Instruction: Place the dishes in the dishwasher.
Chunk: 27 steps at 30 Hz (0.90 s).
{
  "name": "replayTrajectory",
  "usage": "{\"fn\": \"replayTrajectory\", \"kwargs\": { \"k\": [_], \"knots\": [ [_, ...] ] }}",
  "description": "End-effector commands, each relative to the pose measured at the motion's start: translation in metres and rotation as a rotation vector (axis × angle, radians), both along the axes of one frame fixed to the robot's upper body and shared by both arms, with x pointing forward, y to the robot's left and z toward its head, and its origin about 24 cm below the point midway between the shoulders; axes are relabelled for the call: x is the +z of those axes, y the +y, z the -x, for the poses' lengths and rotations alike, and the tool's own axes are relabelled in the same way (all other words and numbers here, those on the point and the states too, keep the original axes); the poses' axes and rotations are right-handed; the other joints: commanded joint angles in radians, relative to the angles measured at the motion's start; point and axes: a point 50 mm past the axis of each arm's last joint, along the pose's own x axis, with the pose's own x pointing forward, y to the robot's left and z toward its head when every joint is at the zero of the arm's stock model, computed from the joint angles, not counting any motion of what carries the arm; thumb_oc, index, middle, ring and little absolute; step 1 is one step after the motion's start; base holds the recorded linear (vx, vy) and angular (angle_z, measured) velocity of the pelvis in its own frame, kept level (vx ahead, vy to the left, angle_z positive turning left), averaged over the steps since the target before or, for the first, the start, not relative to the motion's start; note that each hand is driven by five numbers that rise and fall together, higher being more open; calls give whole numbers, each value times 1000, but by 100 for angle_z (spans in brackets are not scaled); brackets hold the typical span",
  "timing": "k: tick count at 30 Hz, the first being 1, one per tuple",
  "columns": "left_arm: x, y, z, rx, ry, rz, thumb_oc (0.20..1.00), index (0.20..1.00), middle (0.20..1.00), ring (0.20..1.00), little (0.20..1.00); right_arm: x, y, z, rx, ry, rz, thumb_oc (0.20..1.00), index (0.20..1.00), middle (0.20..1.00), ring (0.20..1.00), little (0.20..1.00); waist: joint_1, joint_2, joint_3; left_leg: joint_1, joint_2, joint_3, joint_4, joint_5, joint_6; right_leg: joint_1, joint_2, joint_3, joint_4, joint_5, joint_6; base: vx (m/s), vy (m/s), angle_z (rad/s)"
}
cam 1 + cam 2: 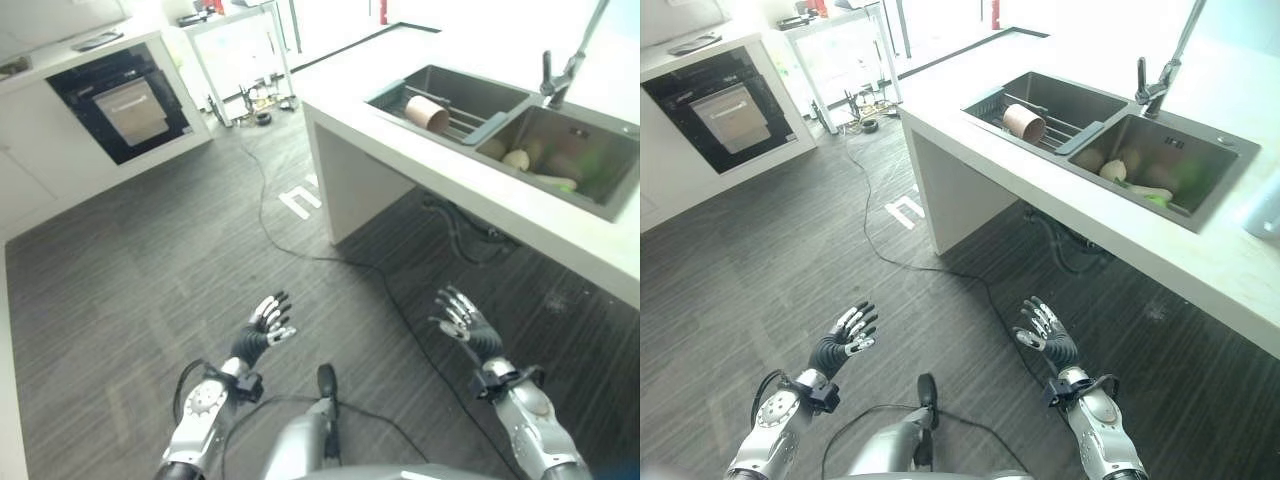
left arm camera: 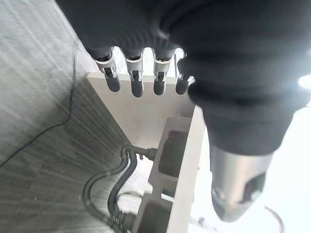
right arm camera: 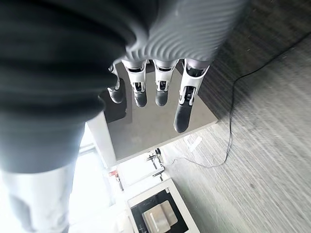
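Left eye view has the whole setup, so going left to right: there's a built-in oven with a dark glass door set in the white cabinets on the far left, then a white cart or rack at the back, then a big stretch of dark striped floor with nothing on it but a black cable and a white mark near the counter's end. The left hand is held out low over that floor, palm facing inward, fingers spread and loose, holding nothing. The right hand is the same deal, relaxed and empty, hanging over the floor close to the counter's front. My guess is both are just parked in a neutral ready pose because the robot isn't within reach of anything yet. The dishes are all up in the double sink in the white counter on the right: a brown cup lying on its side on the wire rack in the near basin, probably left there to drain, and some pale and green pieces piled in the basin under the tap, too jumbled for me to name. I can't pick out a dishwasher for sure. So the task looks barely started; stepping up to the sink seems like the first thing needed.
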Motion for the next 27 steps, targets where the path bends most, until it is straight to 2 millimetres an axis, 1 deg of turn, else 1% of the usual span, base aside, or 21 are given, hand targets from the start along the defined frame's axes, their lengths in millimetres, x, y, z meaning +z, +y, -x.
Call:
{"fn": "replayTrajectory", "kwargs": {
  "k": [1, 2, 4, 5, 7, 8, 10, 11, 12, 13, 14, 15, 16, 17, 19, 21, 24, 27],
  "knots": [
    [25, 12, -15, 6, -133, -33, 1000, 1000, 1000, 1000, 1000, 24, -5, -8, -6, -135, -28, 1000, 1000, 1000, 1000, 1000, 4, -19, -11, 103, 72, 59, 127, 110, -115, -180, -82, -144, 4, 115, 31, 428, 288, -62],
    [25, 13, -15, 1, -133, -36, 1000, 1000, 1000, 1000, 1000, 24, -5, -7, -10, -135, -35, 1000, 1000, 1000, 1000, 1000, 5, -19, -15, 112, 66, 57, 123, 100, -108, -173, -84, -143, 11, 106, 35, 314, 204, -44],
    [25, 12, -17, -12, -133, -54, 1000, 1000, 1000, 1000, 1000, 21, -5, -3, -15, -127, -44, 1000, 1000, 1000, 1000, 1000, 0, -14, -32, 157, 47, 47, 89, 80, -81, -189, -91, -149, 64, 94, 45, 374, 269, -78],
    [27, 10, -21, -21, -133, -70, 1000, 1000, 1000, 1000, 1000, 20, -1, -2, -22, -122, -50, 1000, 1000, 1000, 1000, 1000, -8, -14, -42, 192, 21, 30, 68, 70, -55, -214, -99, -147, 147, 131, 57, 381, 309, -58],
    [28, 8, -26, -32, -130, -78, 1000, 1000, 1000, 1000, 1000, 19, 1, -1, -35, -117, -63, 1000, 1000, 1000, 1000, 1000, -15, -14, -55, 217, -6, 20, 58, 55, -29, -241, -107, -138, 240, 177, 72, 275, 251, -8],
    [29, 6, -28, -43, -130, -83, 1000, 1000, 1000, 1000, 1000, 18, 3, -1, -44, -116, -68, 1000, 1000, 1000, 1000, 1000, -18, -15, -61, 229, -22, 14, 54, 45, -14, -259, -110, -133, 298, 211, 85, 253, 246, 28],
    [29, 3, -29, -55, -127, -94, 1000, 1000, 1000, 1000, 1000, 16, 8, 1, -49, -109, -72, 1000, 1000, 1000, 1000, 1000, -24, -10, -64, 261, -49, 4, 57, 14, 14, -325, -107, -129, 485, 297, 124, 248, 233, 33],
    [28, 4, -28, -51, -121, -96, 1000, 1000, 1000, 1000, 1000, 14, 11, 2, -42, -103, -71, 1000, 1000, 1000, 1000, 1000, -22, -4, -63, 276, -50, 9, 54, 8, 20, -359, -112, -154, 552, 318, 134, 193, 182, 9],
    [28, 4, -27, -44, -119, -97, 1000, 1000, 1000, 1000, 1000, 12, 13, 1, -33, -99, -69, 1000, 1000, 1000, 1000, 1000, -21, 2, -60, 292, -49, 16, 47, 5, 22, -394, -123, -180, 585, 321, 133, 241, 179, -7],
    [30, 9, -23, -17, -126, -92, 1000, 1000, 1000, 1000, 1000, 13, 17, 0, -1, -104, -69, 1000, 1000, 1000, 1000, 1000, -33, 15, -33, 374, -41, 42, 6, -3, 16, -498, -118, -262, 529, 266, 115, 197, 113, -21],
    [31, 10, -22, -15, -130, -91, 1000, 1000, 1000, 1000, 1000, 14, 16, -1, 3, -107, -69, 1000, 1000, 1000, 1000, 1000, -37, 17, -27, 387, -38, 43, 0, -8, 13, -509, -115, -272, 492, 260, 112, 184, 52, -46],
    [32, 11, -21, -16, -142, -94, 1000, 1000, 1000, 1000, 1000, 16, 16, -1, 8, -116, -68, 1000, 1000, 1000, 1000, 1000, -49, 17, -11, 412, -37, 29, 3, -32, 13, -567, -111, -267, 434, 287, 112, 76, -40, -58],
    [34, 13, -21, -14, -149, -101, 1000, 1000, 1000, 1000, 1000, 18, 14, 0, 14, -122, -65, 1000, 1000, 1000, 1000, 1000, -53, 20, -6, 417, -26, 28, -2, -34, 5, -569, -108, -267, 397, 266, 100, 102, -121, -45],
    [36, 14, -23, -17, -157, -102, 1000, 1000, 1000, 1000, 1000, 20, 10, -1, 11, -126, -61, 1000, 1000, 1000, 1000, 1000, -60, 14, -3, 418, -22, 21, -6, -34, -6, -528, -95, -257, 271, 238, 82, 110, -153, 11],
    [35, 13, -22, -21, -154, -83, 1000, 1000, 1000, 1000, 1000, 21, 7, -3, 2, -135, -62, 1000, 1000, 1000, 1000, 1000, -52, 7, -12, 425, -17, 32, -6, -25, -25, -468, -92, -282, 138, 238, 74, 128, -158, 52],
    [33, 10, -19, -39, -149, -97, 1000, 1000, 1000, 1000, 1000, 23, 6, -6, -6, -139, -63, 1000, 1000, 1000, 1000, 1000, -40, 1, -22, 429, -14, 42, -9, -25, -36, -416, -84, -287, 52, 238, 67, 102, -127, 26],
    [29, 9, -17, -28, -143, -89, 1000, 1000, 1000, 1000, 1000, 20, 8, -8, 8, -131, -54, 1000, 1000, 1000, 1000, 1000, -38, -4, -37, 429, -18, 49, -15, -27, -42, -372, -71, -273, -20, 253, 63, 20, -85, -32],
    [27, 10, -16, -26, -143, -85, 1000, 1000, 1000, 1000, 1000, 18, 8, -5, 2, -120, -54, 1000, 1000, 1000, 1000, 1000, -43, -6, -45, 424, -20, 62, -15, -29, -43, -350, -62, -259, -54, 261, 64, -26, -63, -68]
  ]
}}
